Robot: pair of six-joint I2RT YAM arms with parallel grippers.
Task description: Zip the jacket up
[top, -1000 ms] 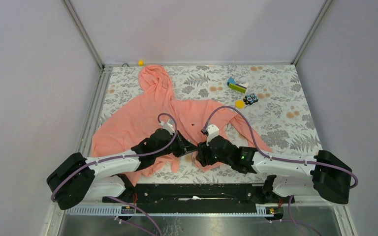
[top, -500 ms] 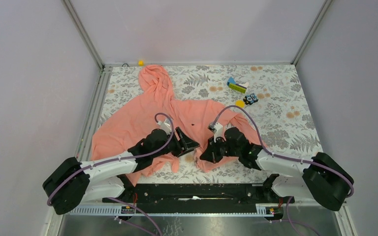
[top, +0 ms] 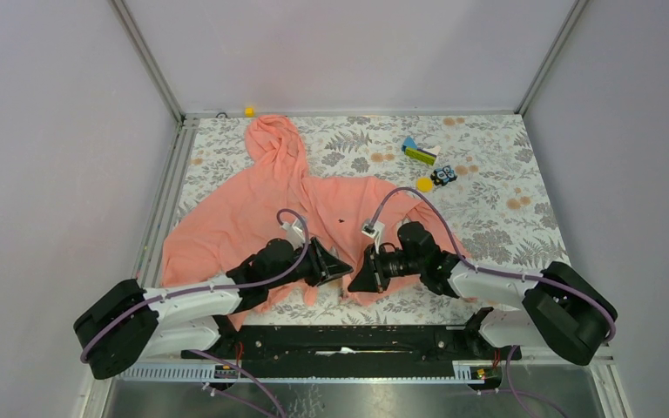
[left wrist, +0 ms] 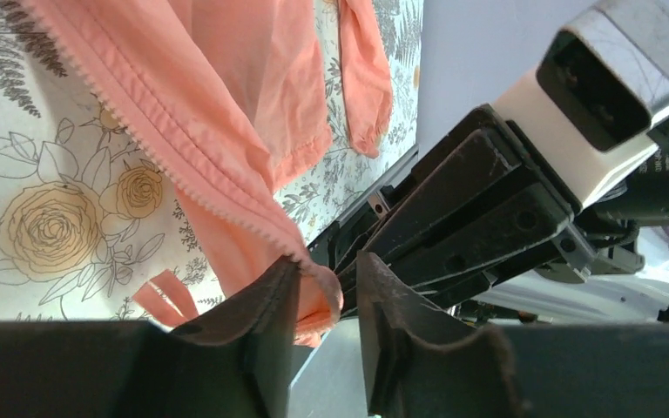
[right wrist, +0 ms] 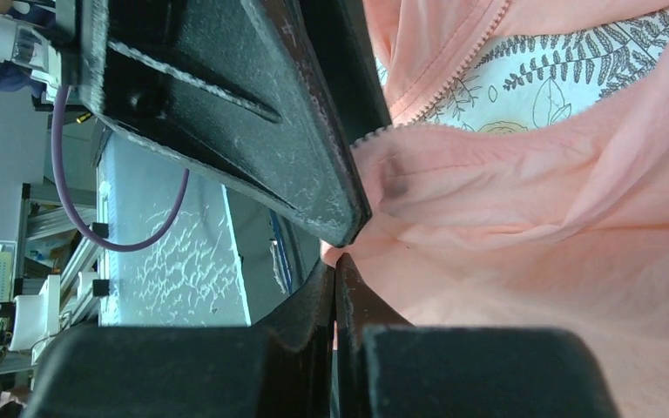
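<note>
**Both grippers meet at the jacket's hem, zipper ends almost together**

The jacket (top: pixel 253 209) lies spread on the counter (top: pixel 488 218), its hood at the far left and its hem towards the arms. Its long axis, and the open front with it, runs from the hem away and leftward to the hood.

The two grippers point at each other nearly tip to tip over the middle of the hem. The left gripper (top: pixel 341 264) comes in from the left, the right gripper (top: pixel 357 280) from the right.

From the left wrist, the left gripper (left wrist: pixel 327 287) stands narrow but with a visible gap. The bottom end of one zipper edge (left wrist: pixel 139 148) curls into that gap, and I see no clamping. From the right wrist, the right gripper (right wrist: pixel 335 279) has its fingers pressed together on a fold of pink cloth. The other row of teeth (right wrist: pixel 462 61) lies just beyond.

To my eye the coming move turns on lining up those two bottom ends, which lie just beside each other between the fingertips. Neither arm is clearly nearer.

A yellow-green block (top: pixel 419 154) and a yellow ball (top: pixel 424 184) lie loose at the far right, well apart from the jacket's hem. I see no container.
</note>
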